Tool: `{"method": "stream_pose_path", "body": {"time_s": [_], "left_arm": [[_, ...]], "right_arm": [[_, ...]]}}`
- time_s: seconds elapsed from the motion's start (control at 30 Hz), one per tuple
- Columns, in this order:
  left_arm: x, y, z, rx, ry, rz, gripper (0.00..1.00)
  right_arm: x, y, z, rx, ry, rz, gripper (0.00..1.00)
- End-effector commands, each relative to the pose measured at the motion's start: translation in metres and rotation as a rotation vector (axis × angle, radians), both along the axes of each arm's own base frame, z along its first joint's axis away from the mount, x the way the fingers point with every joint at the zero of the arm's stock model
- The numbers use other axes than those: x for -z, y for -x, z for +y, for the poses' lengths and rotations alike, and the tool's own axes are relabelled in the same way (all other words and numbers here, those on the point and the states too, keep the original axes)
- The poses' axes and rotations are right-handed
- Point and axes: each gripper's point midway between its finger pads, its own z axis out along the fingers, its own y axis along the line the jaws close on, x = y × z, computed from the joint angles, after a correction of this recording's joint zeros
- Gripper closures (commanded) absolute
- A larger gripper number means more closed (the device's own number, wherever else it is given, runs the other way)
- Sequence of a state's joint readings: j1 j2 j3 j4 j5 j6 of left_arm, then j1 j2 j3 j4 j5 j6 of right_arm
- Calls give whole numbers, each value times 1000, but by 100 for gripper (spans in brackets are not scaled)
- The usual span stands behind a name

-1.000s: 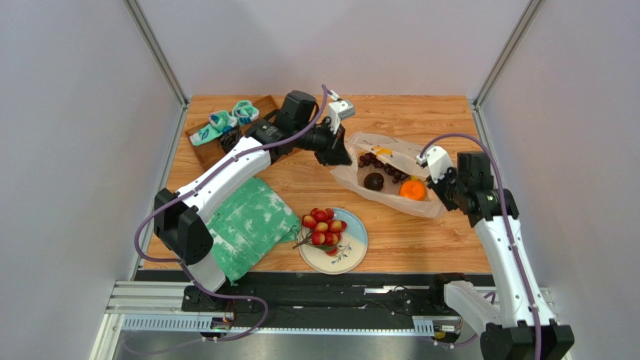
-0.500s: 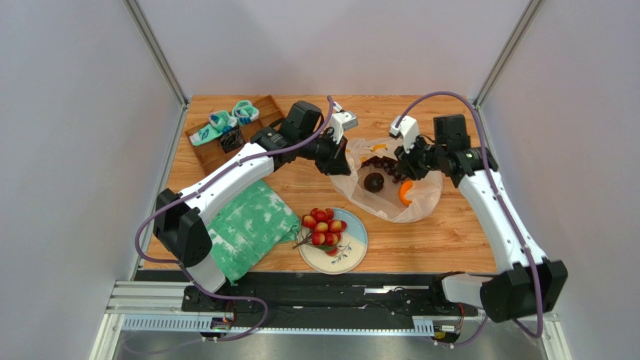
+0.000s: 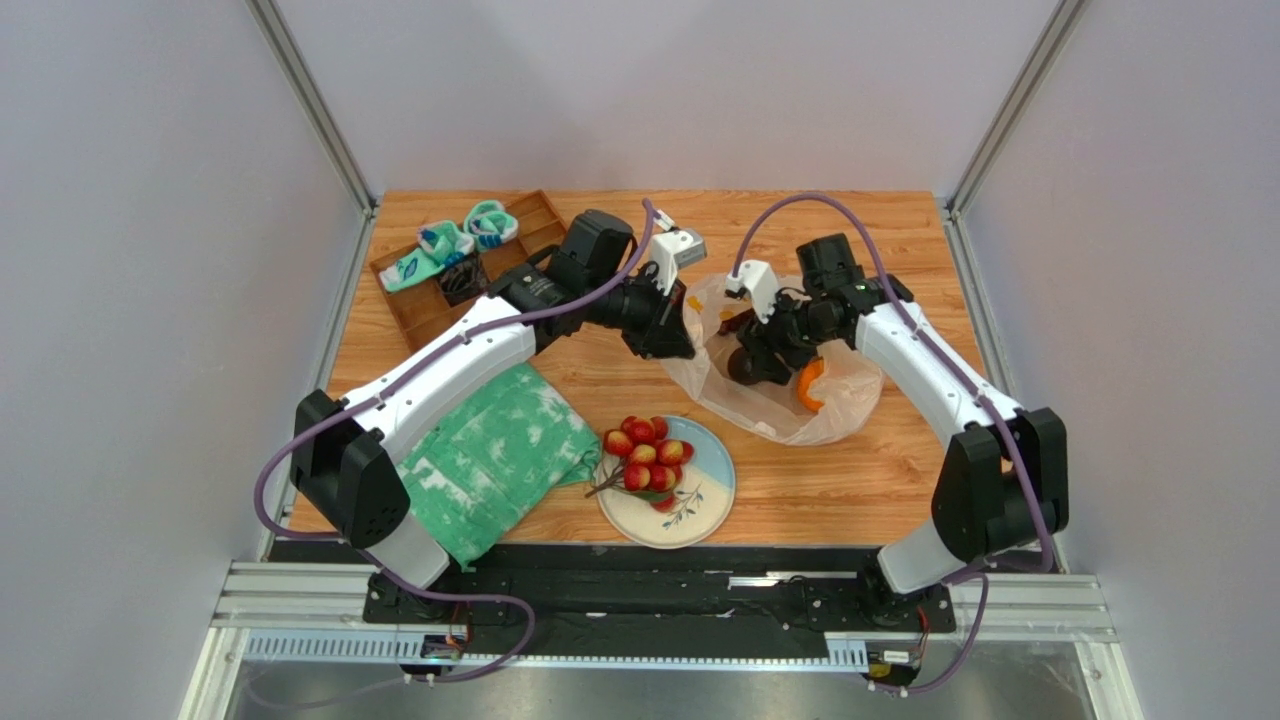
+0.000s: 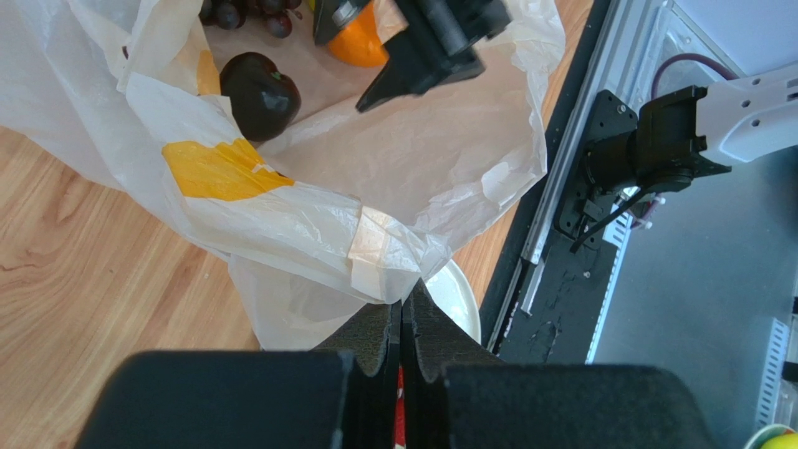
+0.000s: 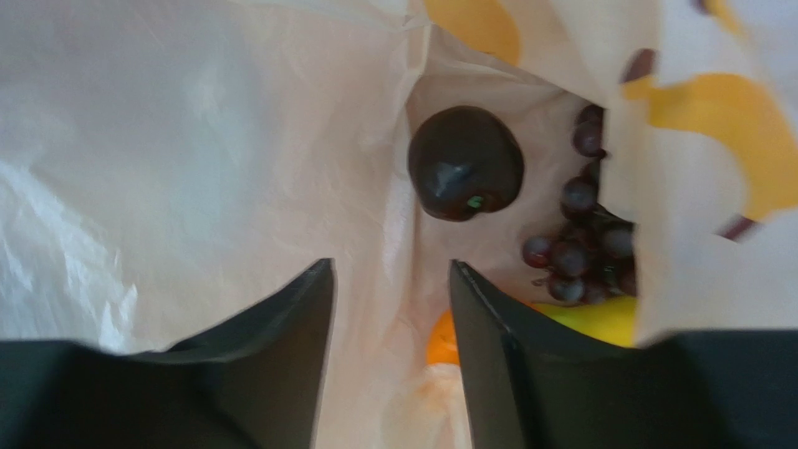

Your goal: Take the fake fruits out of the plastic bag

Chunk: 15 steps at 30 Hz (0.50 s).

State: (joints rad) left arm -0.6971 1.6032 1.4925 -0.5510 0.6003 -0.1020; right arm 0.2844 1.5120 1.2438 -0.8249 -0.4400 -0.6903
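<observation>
The plastic bag (image 3: pixel 845 408) lies open at the table's middle right. My left gripper (image 3: pixel 684 333) is shut on the bag's near-left rim (image 4: pixel 389 267) and holds the mouth up. My right gripper (image 5: pixel 391 267) is open and reaches down into the bag's mouth (image 3: pixel 747 357), with nothing between its fingers. Inside the bag lie a dark round fruit (image 5: pixel 465 164), a dark purple grape bunch (image 5: pixel 581 238), an orange (image 5: pixel 440 341) and a yellow banana (image 5: pixel 599 318), partly hidden by the right finger. The dark fruit sits just beyond the fingertips. A cluster of red balls (image 3: pixel 646 455) rests on a plate (image 3: pixel 709 503).
A green-white mottled cloth (image 3: pixel 496 450) lies left of the plate, under the left arm. A wooden tray (image 3: pixel 428 308) with teal items stands at the back left corner. The black rail (image 3: pixel 676 578) runs along the table's near edge.
My right arm has swung from the bag's right side to over its mouth and reached in, and its jaws have gone from shut to open. The left gripper kept its hold.
</observation>
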Motion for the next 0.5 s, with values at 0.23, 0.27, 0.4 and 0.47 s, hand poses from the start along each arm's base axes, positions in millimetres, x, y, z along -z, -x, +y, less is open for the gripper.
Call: {"method": "stream_pose_path", "body": {"time_s": [0.23,0.27,0.4,0.47], "left_arm": [[-21,4,2,29,42,-57,100],[-20,3,2,30,42,-58,100],[-20,3,-2,39,49,-56,100],[-20,3,-3,40,52,-48,100]], "right_arm": [[44,-28,-71,270,277,46,38],[43,-25,-80,258,307,32,37],[41,-3,-108,248,402,-20,31],[46,7,-112,239,423,-8,28]]}}
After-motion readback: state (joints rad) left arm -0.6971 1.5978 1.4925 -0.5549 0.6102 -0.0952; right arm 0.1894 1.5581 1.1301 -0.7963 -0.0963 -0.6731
